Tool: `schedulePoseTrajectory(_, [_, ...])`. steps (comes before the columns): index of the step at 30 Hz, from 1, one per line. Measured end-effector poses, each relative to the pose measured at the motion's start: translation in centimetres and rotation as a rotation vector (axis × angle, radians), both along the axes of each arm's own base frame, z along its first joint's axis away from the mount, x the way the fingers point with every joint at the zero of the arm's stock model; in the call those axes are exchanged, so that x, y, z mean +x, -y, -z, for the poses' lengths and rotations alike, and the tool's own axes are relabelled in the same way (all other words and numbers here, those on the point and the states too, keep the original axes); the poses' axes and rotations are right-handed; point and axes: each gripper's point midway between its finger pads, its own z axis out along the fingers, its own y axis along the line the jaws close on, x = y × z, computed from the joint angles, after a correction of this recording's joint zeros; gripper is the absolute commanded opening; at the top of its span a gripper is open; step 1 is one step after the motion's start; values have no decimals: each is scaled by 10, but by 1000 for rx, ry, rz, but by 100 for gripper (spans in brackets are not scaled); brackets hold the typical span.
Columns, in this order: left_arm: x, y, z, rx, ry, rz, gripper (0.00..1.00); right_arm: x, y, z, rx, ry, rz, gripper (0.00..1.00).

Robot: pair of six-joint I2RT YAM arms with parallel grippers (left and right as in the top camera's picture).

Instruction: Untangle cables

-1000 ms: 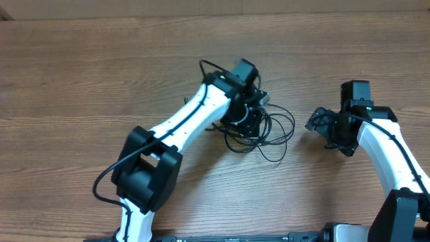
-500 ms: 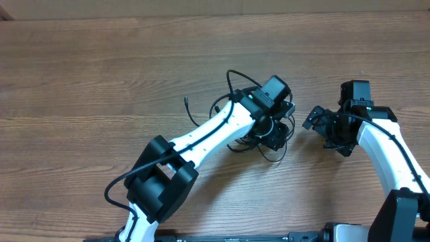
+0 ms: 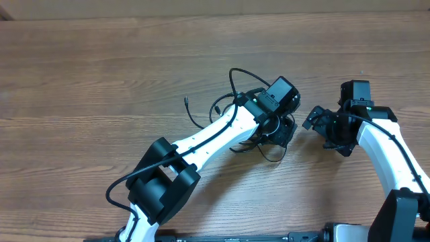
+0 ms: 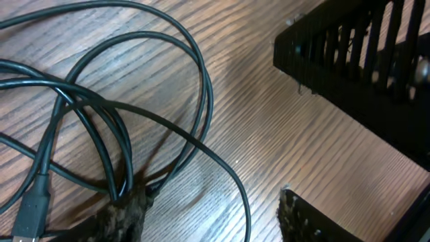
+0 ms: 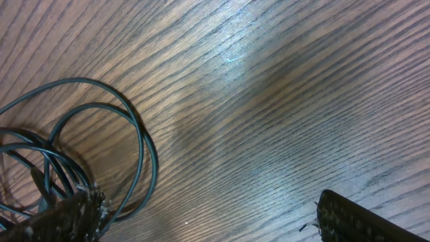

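Note:
The cables (image 3: pixel 271 156) are thin black cords bunched at mid-table, mostly hidden under my left arm. One loose end (image 3: pixel 187 104) trails off to the left. In the left wrist view the cables (image 4: pixel 101 114) lie in overlapping loops. My left gripper (image 4: pixel 215 228) is open over them, with a single strand running between its fingers and other strands crossing its left fingertip (image 4: pixel 124 215). My right gripper (image 5: pixel 215 228) is open just right of the bunch. A cable loop (image 5: pixel 138 151) lies beside its left fingertip (image 5: pixel 70 215), and part of the loop shows between its fingers.
The wooden table (image 3: pixel 87 74) stretches wide to the left and back. The two grippers stand close together, and my right gripper's black body (image 4: pixel 363 67) fills the upper right of the left wrist view. A thick black arm cable (image 3: pixel 232 77) arches over the left wrist.
My left gripper has swept to the right across the bunch and opened its jaws. The cable end on the left has come into view. The right arm has stayed put.

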Motion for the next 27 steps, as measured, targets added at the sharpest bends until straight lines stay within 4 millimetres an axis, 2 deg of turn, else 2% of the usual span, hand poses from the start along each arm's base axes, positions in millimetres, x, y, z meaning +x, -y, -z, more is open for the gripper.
schedulePoseTrajectory(27, [4, -3, 1, 18, 14, -30, 61, 0, 0, 0, 0, -1, 0, 100])
